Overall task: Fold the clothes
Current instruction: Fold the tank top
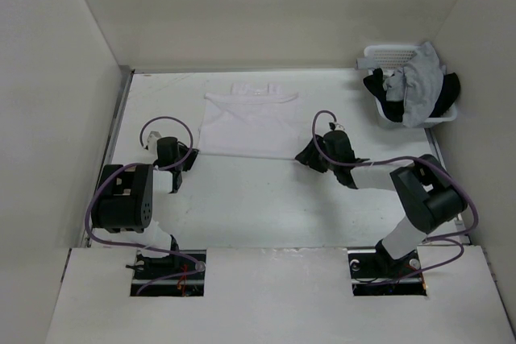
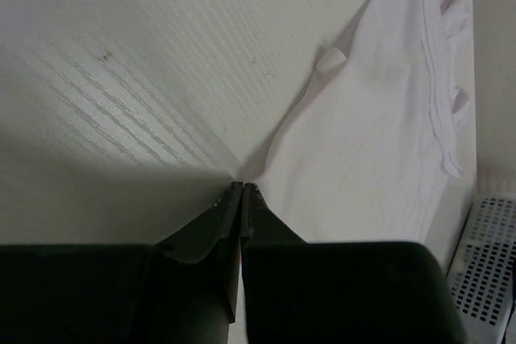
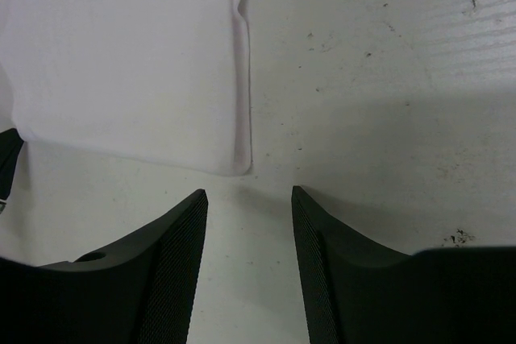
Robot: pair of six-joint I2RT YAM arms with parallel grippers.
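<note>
The clothes, a white T-shirt (image 1: 246,122), lie flat at the back middle of the table, collar away from the arms. My left gripper (image 1: 188,155) is at the shirt's near left corner. In the left wrist view its jaws (image 2: 242,186) are pressed together, and the shirt (image 2: 371,142) narrows to a point right at their tips, pinched there. My right gripper (image 1: 305,156) is low by the near right corner. Its jaws (image 3: 248,192) stand open over bare table, just short of the shirt's corner (image 3: 239,165).
A white plastic basket (image 1: 379,54) stands at the back right corner, holding a grey garment (image 1: 421,82) and a black garment (image 1: 377,88). The basket's perforated wall (image 2: 488,255) shows beside the shirt. White walls close in the table on three sides.
</note>
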